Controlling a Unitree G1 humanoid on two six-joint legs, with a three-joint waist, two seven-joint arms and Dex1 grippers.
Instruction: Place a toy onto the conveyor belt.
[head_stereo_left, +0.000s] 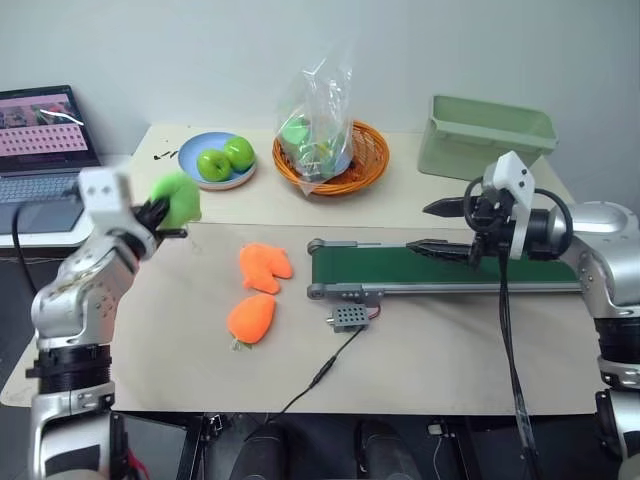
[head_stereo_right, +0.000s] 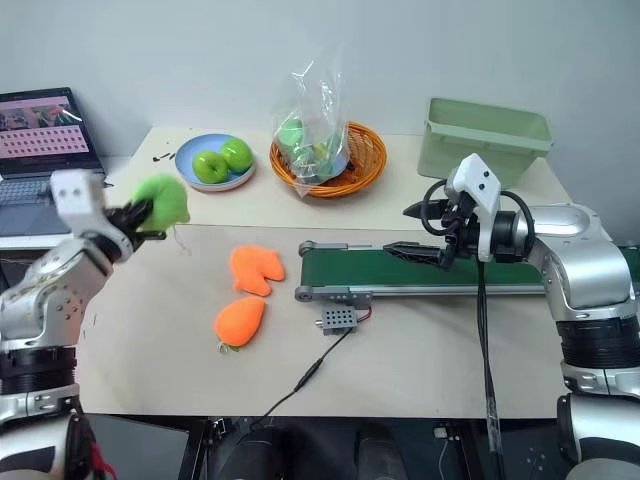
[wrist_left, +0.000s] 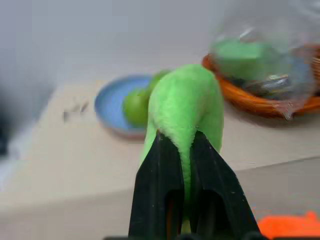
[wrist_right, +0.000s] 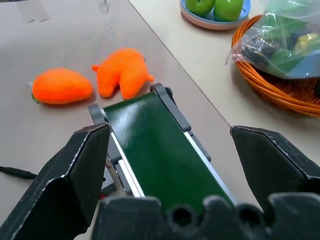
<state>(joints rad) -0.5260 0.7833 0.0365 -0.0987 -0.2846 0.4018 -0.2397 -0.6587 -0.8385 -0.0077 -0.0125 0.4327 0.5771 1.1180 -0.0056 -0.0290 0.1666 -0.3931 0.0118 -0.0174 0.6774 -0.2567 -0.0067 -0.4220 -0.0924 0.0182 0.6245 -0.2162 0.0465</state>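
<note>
1. Here, the left end effector is raised above the left side of the desk, its two black fingers clamped tightly on the lime-green toy.
2. The toy is held in the air, clear of the desk surface, in front of a blue plate carrying two green apples.
3. The right end effector hovers over the conveyor belt, its fingers spread wide with nothing between them.
4. The conveyor belt lies on the right half of the desk, well apart from the toy; its dark green surface is bare.
5. Two orange plush toys lie on the desk between the left end effector and the near end of the belt.
6. Toward the back of the desk stand an orange wicker basket holding a clear plastic bag, and a pale green bin.
7. A laptop sits at the far left.
</note>
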